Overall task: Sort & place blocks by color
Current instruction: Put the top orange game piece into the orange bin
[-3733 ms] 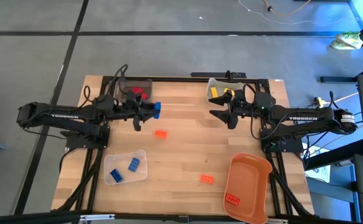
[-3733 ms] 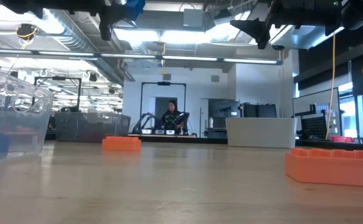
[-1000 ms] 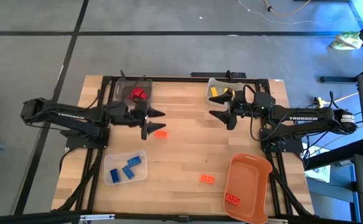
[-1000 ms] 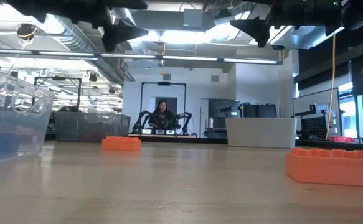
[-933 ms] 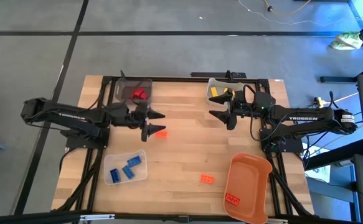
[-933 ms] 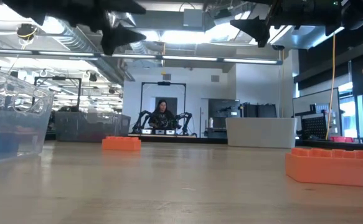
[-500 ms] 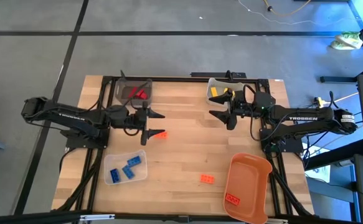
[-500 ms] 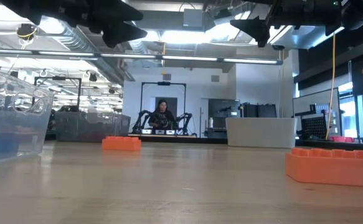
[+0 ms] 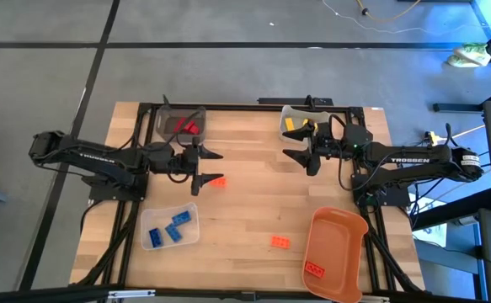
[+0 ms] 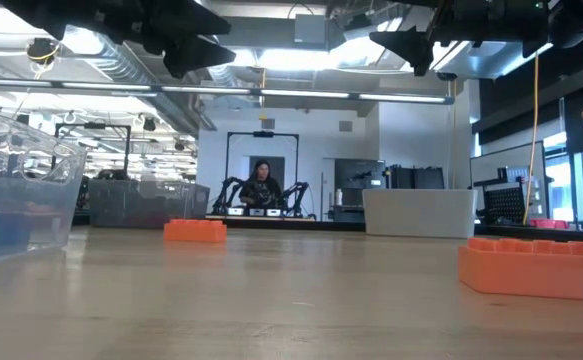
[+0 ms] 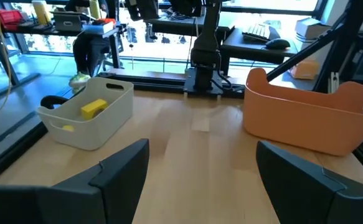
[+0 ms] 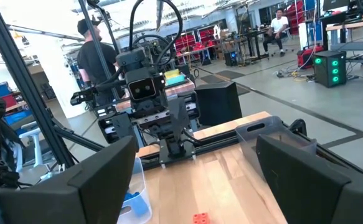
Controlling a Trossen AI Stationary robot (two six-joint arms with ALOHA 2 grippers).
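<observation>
1. Left gripper [image 9: 210,166] hangs above the orange brick [image 9: 217,181], jaws apart, empty.
2. Descend square, straddle brick, clamp, carry to orange bin [image 9: 336,245].
3. Right gripper [image 9: 300,154] waits well across from the brick, jaws wide.

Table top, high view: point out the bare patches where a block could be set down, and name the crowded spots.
Bare wood lies mid-table between the left gripper and right gripper, and between the clear bin and the orange block. Crowded: around the orange block under the left gripper, the far edge by the dark bin and white bin, and the near right corner by the orange bin.
</observation>
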